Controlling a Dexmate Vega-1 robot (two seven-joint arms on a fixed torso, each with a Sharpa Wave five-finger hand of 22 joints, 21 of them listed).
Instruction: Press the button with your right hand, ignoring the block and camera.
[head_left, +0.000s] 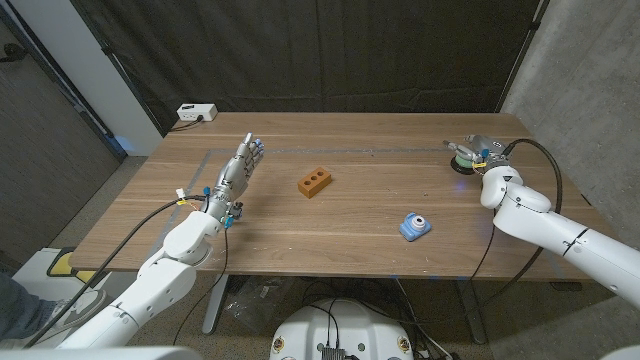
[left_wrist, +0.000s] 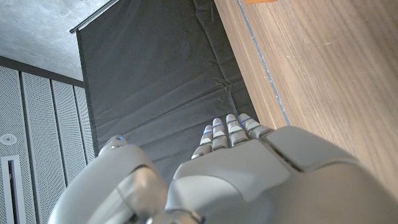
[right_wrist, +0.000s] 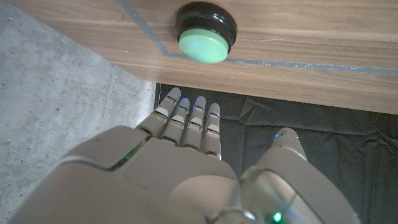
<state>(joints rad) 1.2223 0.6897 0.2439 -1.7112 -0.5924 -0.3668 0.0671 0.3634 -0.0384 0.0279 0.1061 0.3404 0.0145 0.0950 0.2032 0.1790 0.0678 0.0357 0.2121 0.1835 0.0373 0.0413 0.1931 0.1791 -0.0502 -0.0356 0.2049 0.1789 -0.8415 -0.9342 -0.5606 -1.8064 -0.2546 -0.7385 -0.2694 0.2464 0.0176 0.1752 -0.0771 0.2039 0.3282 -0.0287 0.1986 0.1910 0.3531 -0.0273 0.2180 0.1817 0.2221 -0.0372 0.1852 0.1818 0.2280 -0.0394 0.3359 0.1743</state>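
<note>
A green button (head_left: 461, 161) on a black base sits at the table's far right. My right hand (head_left: 481, 150) hovers just behind and over it. In the right wrist view the button (right_wrist: 203, 45) lies beyond the fingertips (right_wrist: 193, 112), which reach out straight, hold nothing, and stand apart from the green cap. My left hand (head_left: 237, 173) stays at the left side of the table with fingers extended and nothing in it. The left wrist view shows that hand (left_wrist: 249, 168) beside the wooden table (left_wrist: 323, 74).
An orange block (head_left: 314, 183) with holes lies mid-table, and a small blue toy camera (head_left: 415, 226) sits nearer the front right. A white box (head_left: 197, 113) stands at the far left corner. A grey tape line (head_left: 400, 152) runs along the back.
</note>
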